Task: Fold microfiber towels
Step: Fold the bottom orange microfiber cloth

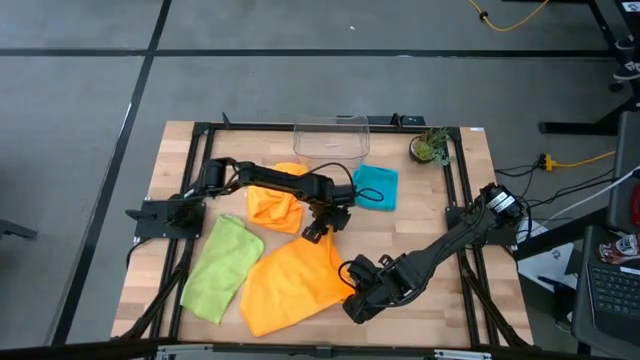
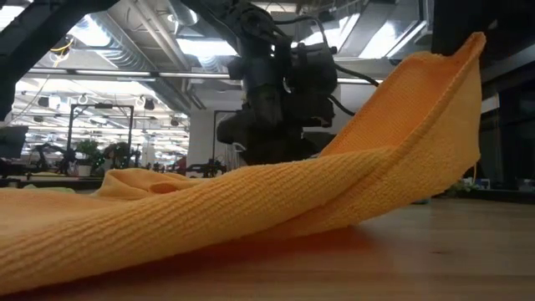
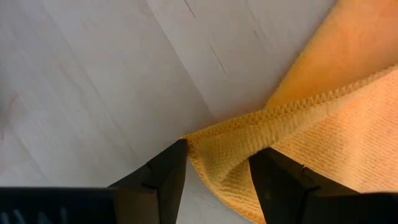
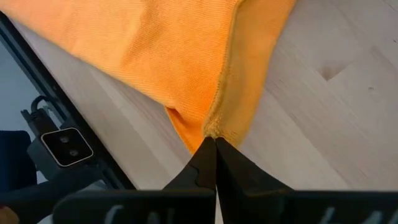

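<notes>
A large orange towel [image 1: 295,280] lies spread on the near middle of the table. My right gripper [image 4: 214,142] is shut on the towel's right-hand corner, which it holds raised [image 2: 464,58]. My left gripper [image 3: 219,152] points down at the towel's far corner [image 3: 217,143], open, with one finger on either side of it. A second orange towel [image 1: 275,205] lies crumpled behind it. A lime green towel [image 1: 225,265] lies to the left and a teal one [image 1: 375,185] at the back. My right gripper pinches the orange towel's hemmed corner [image 4: 214,124] between its two fingers, slanting down from the table's right side. That corner is lifted clear, and the cloth slopes down from it to the part lying on the table [image 2: 167,209]. I cannot tell whether my left gripper touches the far corner.
A clear plastic bin [image 1: 330,140] stands at the far edge, with a small potted plant [image 1: 430,148] to its right. Black rails [image 1: 465,200] run along the table's sides. Bare wood [image 1: 430,220] shows right of the orange towel.
</notes>
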Controlling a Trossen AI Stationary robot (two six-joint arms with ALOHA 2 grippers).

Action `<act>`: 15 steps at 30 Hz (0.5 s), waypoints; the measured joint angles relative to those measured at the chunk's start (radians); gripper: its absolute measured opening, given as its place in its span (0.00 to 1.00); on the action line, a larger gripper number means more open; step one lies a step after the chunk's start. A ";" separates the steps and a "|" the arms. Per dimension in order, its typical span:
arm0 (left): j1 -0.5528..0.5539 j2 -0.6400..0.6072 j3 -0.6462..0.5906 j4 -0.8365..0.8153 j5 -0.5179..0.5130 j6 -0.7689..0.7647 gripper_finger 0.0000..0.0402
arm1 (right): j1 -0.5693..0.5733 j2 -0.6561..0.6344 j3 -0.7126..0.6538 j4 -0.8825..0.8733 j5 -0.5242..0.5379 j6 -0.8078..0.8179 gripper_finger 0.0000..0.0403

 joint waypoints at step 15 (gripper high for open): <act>0.010 -0.060 -0.002 0.013 0.026 0.050 0.42 | 0.000 0.000 0.000 0.001 0.023 0.018 0.00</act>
